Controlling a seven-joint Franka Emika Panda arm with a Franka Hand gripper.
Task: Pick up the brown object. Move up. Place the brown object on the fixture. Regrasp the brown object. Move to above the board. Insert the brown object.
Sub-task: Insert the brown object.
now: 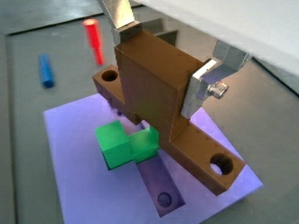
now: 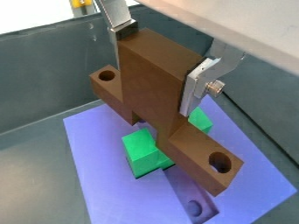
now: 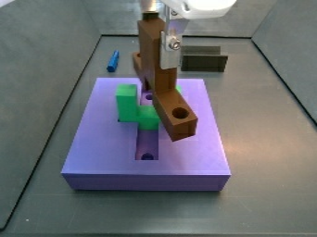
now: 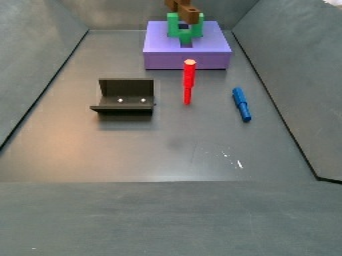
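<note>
Brown is the colour of the piece we hold: the brown object (image 1: 163, 101), a wooden-looking bar with an upright block on it and a round hole near each end. Our gripper (image 1: 176, 54) pinches the tall block of it between two flat silver fingers (image 1: 208, 80), so the jaws are closed on the piece.

Going left to right in a side view, we see the small blue peg (image 3: 110, 62) lying on the grey floor, then the green U-shaped block (image 3: 130, 105) on the big flat purple board (image 3: 106, 153). Next comes the brown object (image 3: 168, 97), with its low end hanging above the groove that runs down the middle of the board, just beside the green block. It does not touch the groove floor. Behind it, near the back wall, stands the dark L-shaped fixture (image 3: 202, 61), well apart from the board.

In a side view from far off, the fixture (image 4: 124, 97) is on the left, the red peg (image 4: 190, 80) stands upright in the middle, and the blue peg (image 4: 242, 103) lies to the right. The board (image 4: 187, 52) sits at the back with the brown object (image 4: 183, 14) above the green block (image 4: 182, 31).

In both wrist views the brown bar crosses over the green block (image 2: 146, 150) and the purple board (image 2: 100, 162).
</note>
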